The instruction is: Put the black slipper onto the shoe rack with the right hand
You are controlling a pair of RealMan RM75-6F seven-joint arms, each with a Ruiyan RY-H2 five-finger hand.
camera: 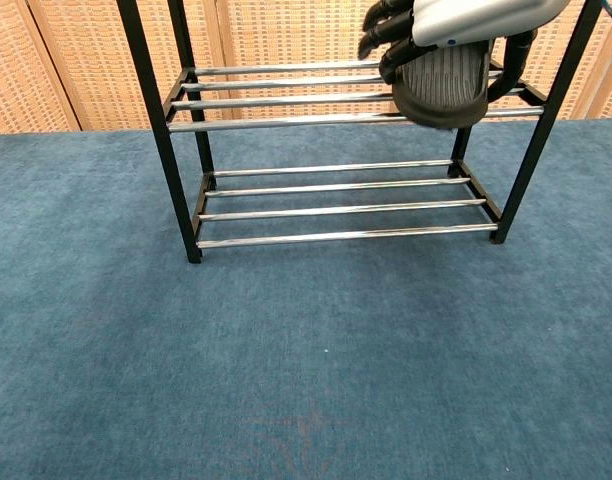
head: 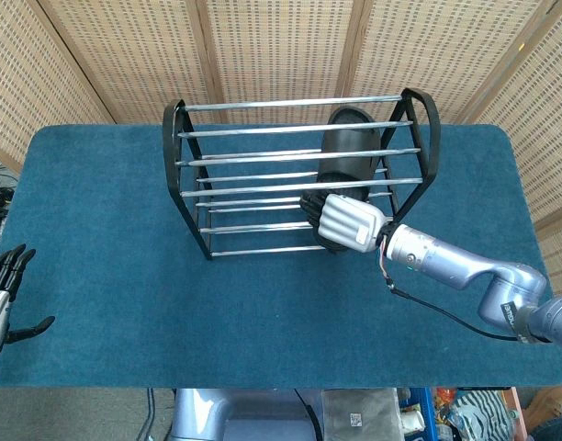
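The black slipper (head: 345, 152) lies toe-back on the middle tier of the black-and-chrome shoe rack (head: 263, 103), near its right end. In the chest view its ribbed sole (camera: 441, 85) rests on the rails, heel over the front rail (camera: 286, 120). My right hand (head: 347, 223) is at the heel. Its dark fingers (camera: 381, 15) are uncurled and spread to the slipper's left, no longer wrapped round it. The thumb is hidden. My left hand (head: 1, 294) rests open at the table's front left edge.
The rack stands at the back middle of the blue felt table (head: 97, 230), with bare top and bottom tiers (camera: 336, 210). Wicker screens (head: 281, 46) close off the back. My right forearm (head: 455, 266) runs out over the table's right front.
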